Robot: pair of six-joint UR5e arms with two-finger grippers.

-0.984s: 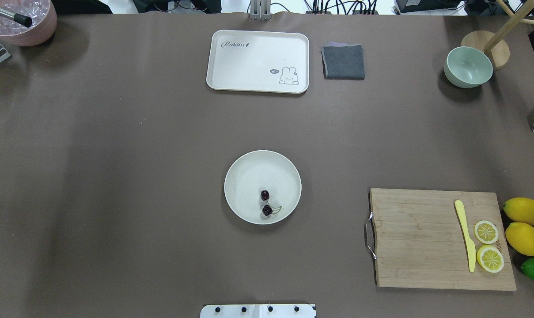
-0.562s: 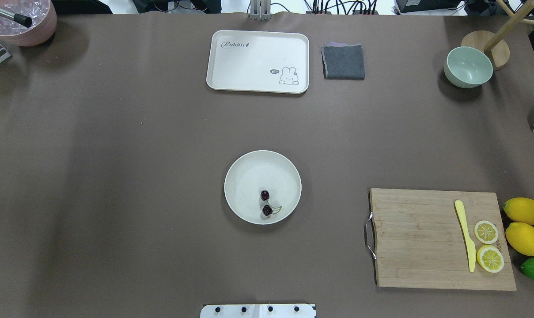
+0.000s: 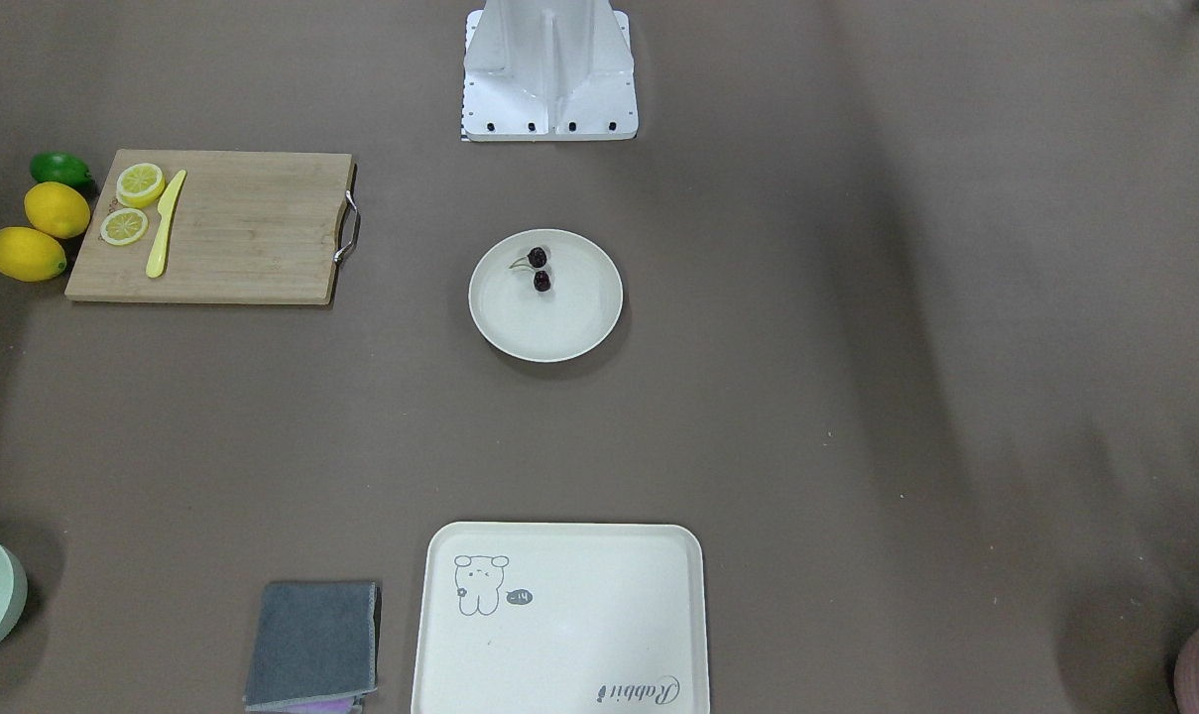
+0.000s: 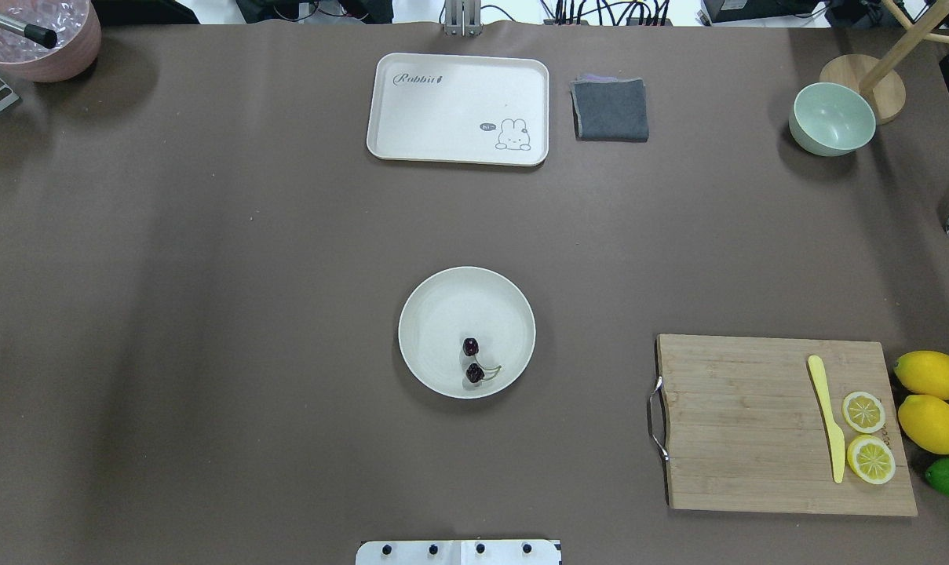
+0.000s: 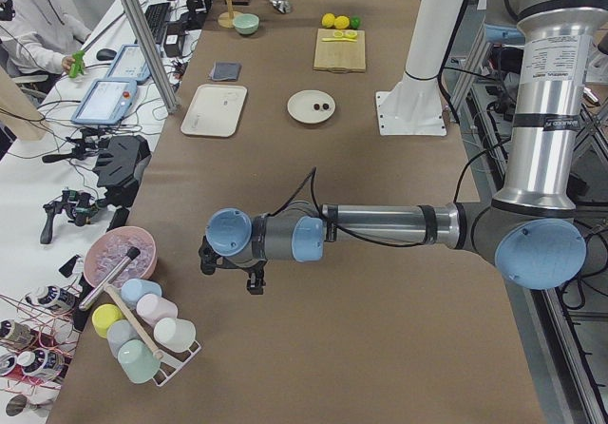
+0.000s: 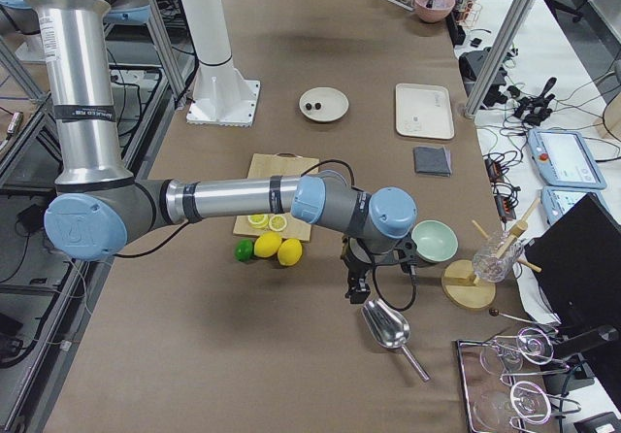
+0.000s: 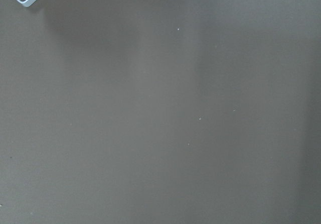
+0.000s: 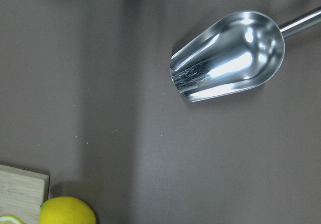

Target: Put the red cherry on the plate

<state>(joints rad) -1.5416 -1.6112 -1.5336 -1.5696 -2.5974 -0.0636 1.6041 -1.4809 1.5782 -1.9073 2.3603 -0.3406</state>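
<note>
Left tool (image 5: 229,274), right tool (image 6: 356,285): side views only; both open. Cherry (image 4: 472,360) on plate (image 4: 441,312). Right wrist shows scoop (image 8: 228,56).

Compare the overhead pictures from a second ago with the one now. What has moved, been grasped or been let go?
Nothing has visibly changed. The red cherry lies in the same spot on the plate, and the tray, the green bowl and the cutting board have kept their places.

Bare tabletop (image 4: 246,329) all around plate (image 4: 450,310)
</note>
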